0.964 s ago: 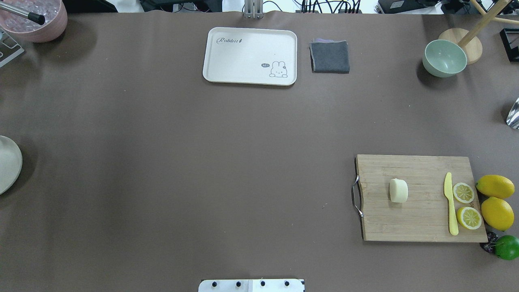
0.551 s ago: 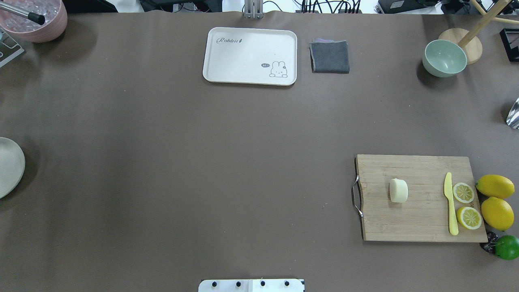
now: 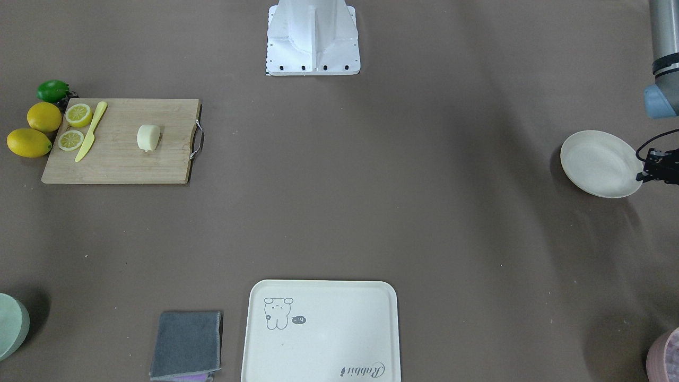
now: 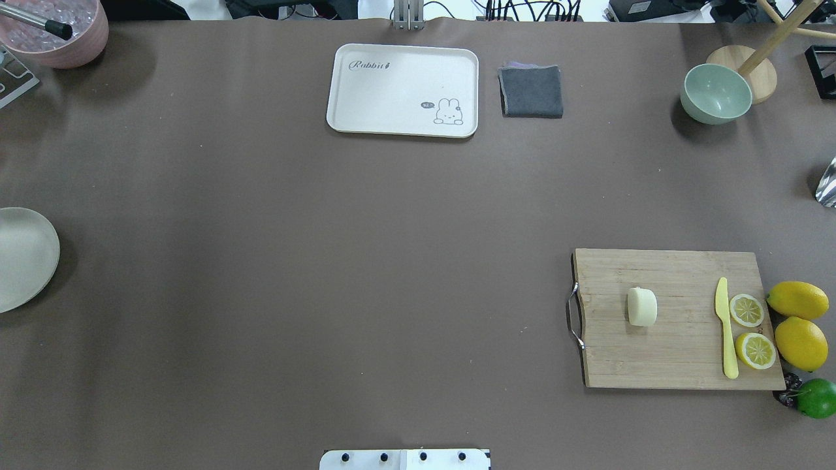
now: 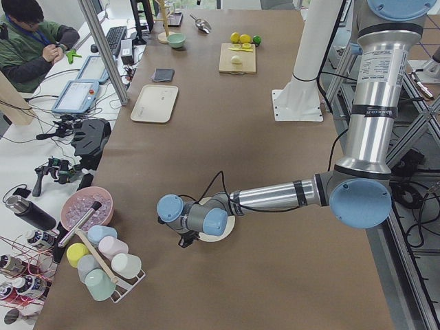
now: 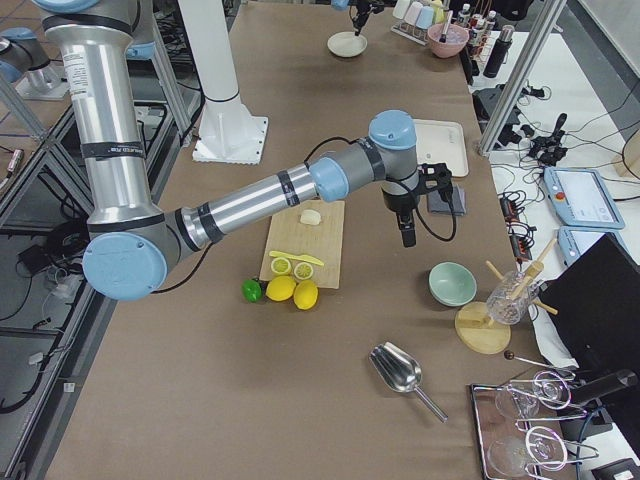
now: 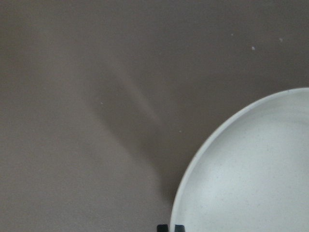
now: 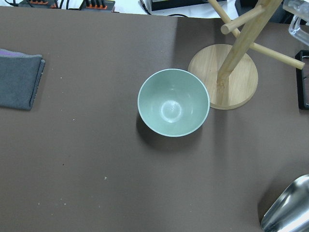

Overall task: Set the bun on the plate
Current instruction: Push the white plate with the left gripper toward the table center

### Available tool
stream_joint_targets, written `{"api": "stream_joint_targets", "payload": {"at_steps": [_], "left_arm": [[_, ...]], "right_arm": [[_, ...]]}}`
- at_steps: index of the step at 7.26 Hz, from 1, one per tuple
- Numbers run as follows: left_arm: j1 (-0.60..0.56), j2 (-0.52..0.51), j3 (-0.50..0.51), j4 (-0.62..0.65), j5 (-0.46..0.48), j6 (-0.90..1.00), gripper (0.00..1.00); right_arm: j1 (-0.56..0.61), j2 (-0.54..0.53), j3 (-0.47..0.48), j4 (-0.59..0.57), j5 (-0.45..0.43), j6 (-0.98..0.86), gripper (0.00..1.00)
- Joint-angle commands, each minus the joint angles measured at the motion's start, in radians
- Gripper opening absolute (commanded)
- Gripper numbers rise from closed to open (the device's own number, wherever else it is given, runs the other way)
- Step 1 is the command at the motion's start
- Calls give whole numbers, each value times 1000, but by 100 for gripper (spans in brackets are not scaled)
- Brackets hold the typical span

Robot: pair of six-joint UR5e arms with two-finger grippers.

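Note:
The bun (image 4: 642,307) is a pale cream block lying on the wooden cutting board (image 4: 673,352) at the table's right; it also shows as the bun (image 3: 148,137). The plate (image 4: 26,261), round and off-white, is at the table's far left edge. My left gripper (image 3: 643,174) grips the rim of the plate (image 3: 597,164); in the left wrist view its fingertips (image 7: 170,227) sit close together at the plate's (image 7: 251,174) edge. My right gripper (image 6: 405,235) hangs in the air beyond the board, far from the bun; it is open.
A yellow knife (image 4: 725,333), two lemon halves (image 4: 746,310), whole lemons (image 4: 798,300) and a lime (image 4: 816,398) are at the board's right side. At the back are a cream tray (image 4: 403,90), grey cloth (image 4: 531,91), green bowl (image 4: 716,93) and wooden stand (image 4: 751,68).
The plate has slid to the right, farther into the overhead view from the left edge. The bun and everything on the board have stayed put.

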Motion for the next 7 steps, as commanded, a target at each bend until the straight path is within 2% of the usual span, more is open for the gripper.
{"api": "stream_joint_targets", "payload": {"at_steps": [1, 4, 5, 7], "left_arm": [[-54, -117, -11, 120, -29, -52, 0], [-51, -257, -13, 120, -37, -300, 0], [-37, -307, -25, 113, -90, -415, 0], [64, -375, -110, 94, -101, -640, 0]], "right_arm": [[-1, 9, -3, -7, 8, 1, 100], [-3, 0, -3, -10, 61, 1, 100], [-4, 6, -8, -10, 79, 1, 100], [-26, 12, -20, -8, 74, 4, 100]]}}
